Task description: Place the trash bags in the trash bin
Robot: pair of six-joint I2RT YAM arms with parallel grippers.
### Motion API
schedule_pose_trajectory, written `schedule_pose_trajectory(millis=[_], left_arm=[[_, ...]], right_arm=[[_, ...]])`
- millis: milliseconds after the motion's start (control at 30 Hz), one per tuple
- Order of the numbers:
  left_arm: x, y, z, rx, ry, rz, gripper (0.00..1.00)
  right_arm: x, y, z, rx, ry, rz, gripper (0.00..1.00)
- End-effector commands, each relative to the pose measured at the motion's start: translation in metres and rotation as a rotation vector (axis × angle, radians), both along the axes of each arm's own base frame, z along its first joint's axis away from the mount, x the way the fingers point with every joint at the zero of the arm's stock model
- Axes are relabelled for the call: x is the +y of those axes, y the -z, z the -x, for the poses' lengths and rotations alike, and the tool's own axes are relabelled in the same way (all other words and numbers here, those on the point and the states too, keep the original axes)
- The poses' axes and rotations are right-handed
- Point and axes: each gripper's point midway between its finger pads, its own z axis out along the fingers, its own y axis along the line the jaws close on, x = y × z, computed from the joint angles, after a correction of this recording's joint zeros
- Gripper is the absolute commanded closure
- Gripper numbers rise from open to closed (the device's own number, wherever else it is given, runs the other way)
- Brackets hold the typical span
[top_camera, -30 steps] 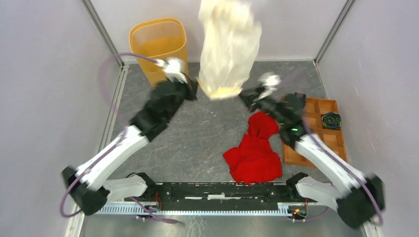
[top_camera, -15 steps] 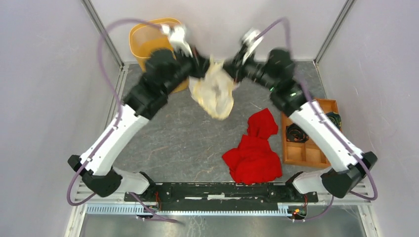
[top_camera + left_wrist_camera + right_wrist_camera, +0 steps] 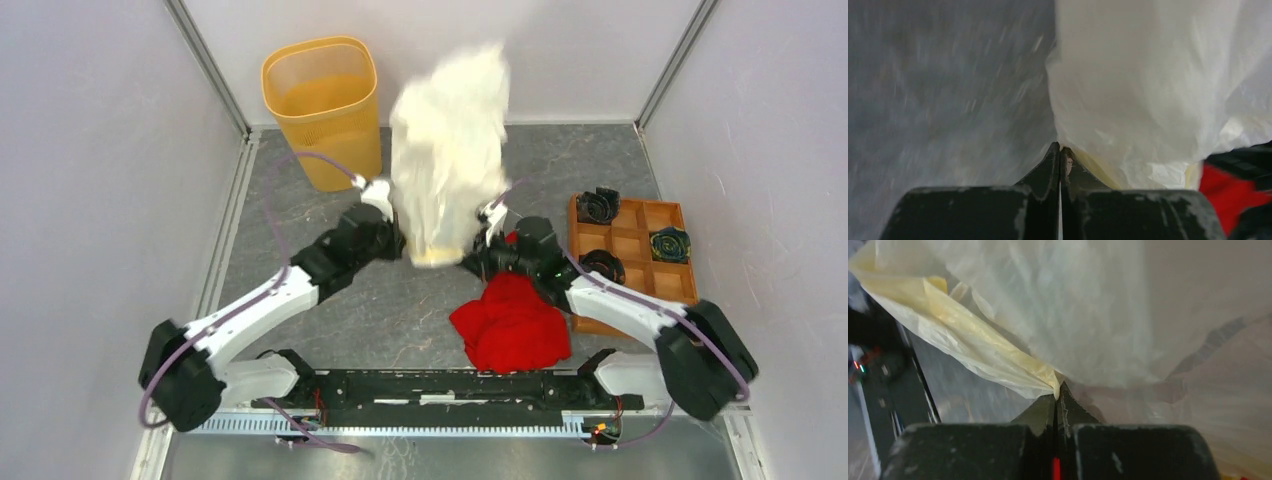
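The cream-white trash bag (image 3: 448, 165) billows upward over the middle of the table, its mouth edge held low between both arms. My left gripper (image 3: 400, 243) is shut on the bag's left edge; in the left wrist view the film (image 3: 1148, 90) rises from my closed fingertips (image 3: 1060, 149). My right gripper (image 3: 474, 255) is shut on the bag's right edge; the right wrist view shows the film (image 3: 1058, 305) pinched at my fingertips (image 3: 1058, 387). The yellow-orange trash bin (image 3: 322, 105) stands upright at the back left, apart from the bag.
A red cloth heap (image 3: 512, 320) lies just in front of my right gripper. A brown wooden compartment tray (image 3: 640, 250) with dark objects sits at the right. Grey walls and metal rails enclose the table.
Both arms have pulled back and down toward the near middle of the table. The bag, crumpled between the grippers half a second ago, now balloons upward.
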Motion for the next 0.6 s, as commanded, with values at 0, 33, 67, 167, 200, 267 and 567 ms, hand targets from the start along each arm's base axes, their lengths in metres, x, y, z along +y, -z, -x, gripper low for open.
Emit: schedule_pose_trajectory(millis=[0, 33, 67, 167, 200, 267, 567], left_arm=[[0.032, 0.032, 0.014, 0.104, -0.104, -0.066, 0.98], [0.032, 0.007, 0.011, 0.049, -0.097, -0.046, 0.98], [0.031, -0.018, 0.009, 0.000, -0.087, -0.036, 0.98], [0.024, -0.088, 0.008, -0.119, -0.024, -0.017, 0.98], [0.023, -0.106, 0.010, -0.142, -0.008, -0.009, 0.97], [0.026, -0.125, 0.012, -0.161, -0.008, -0.006, 0.93], [0.077, -0.088, 0.052, -0.045, -0.172, 0.100, 0.04]], right_arm=[[0.004, 0.006, 0.014, 0.128, -0.037, 0.005, 1.00], [0.005, -0.009, 0.009, 0.098, -0.036, 0.018, 1.00], [0.007, -0.030, 0.002, 0.063, -0.033, 0.028, 1.00], [0.011, -0.066, -0.003, 0.032, -0.049, 0.040, 1.00], [0.012, -0.074, -0.002, 0.035, -0.058, 0.024, 1.00], [0.013, -0.087, 0.001, 0.062, -0.045, -0.032, 1.00], [0.008, -0.103, -0.003, 0.267, 0.068, -0.369, 1.00]])
